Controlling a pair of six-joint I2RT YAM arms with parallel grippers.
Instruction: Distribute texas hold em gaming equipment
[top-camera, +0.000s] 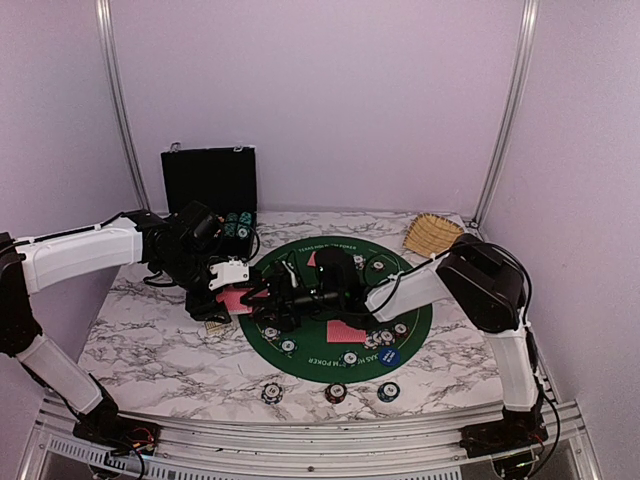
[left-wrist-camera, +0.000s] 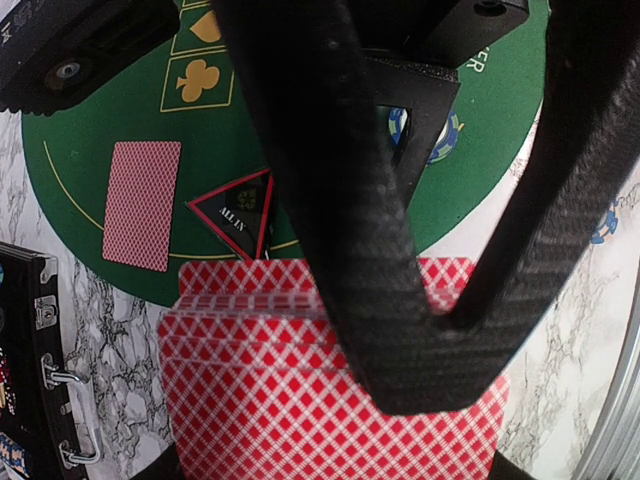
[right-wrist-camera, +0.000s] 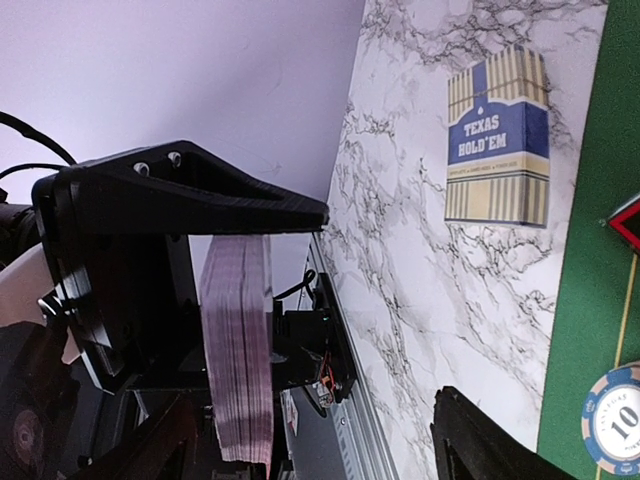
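Observation:
My left gripper (top-camera: 236, 297) is shut on a deck of red-backed playing cards (left-wrist-camera: 260, 380) and holds it above the left edge of the green poker mat (top-camera: 300, 352). In the right wrist view the deck (right-wrist-camera: 238, 350) shows edge-on. My right gripper (top-camera: 282, 300) reaches across the mat; it is open, and its fingers (left-wrist-camera: 330, 200) lie over the deck's top card. A red-black triangle marker (left-wrist-camera: 238, 215) and a single card (left-wrist-camera: 142, 204) lie on the mat. More cards (top-camera: 345, 332), chips and a blue button (top-camera: 389, 356) lie on the mat's right.
The black chip case (top-camera: 210, 190) stands open at the back left. A wicker basket (top-camera: 432, 233) sits at the back right. A blue card box (right-wrist-camera: 498, 135) lies on the marble left of the mat. Three chips (top-camera: 336, 392) lie near the front edge.

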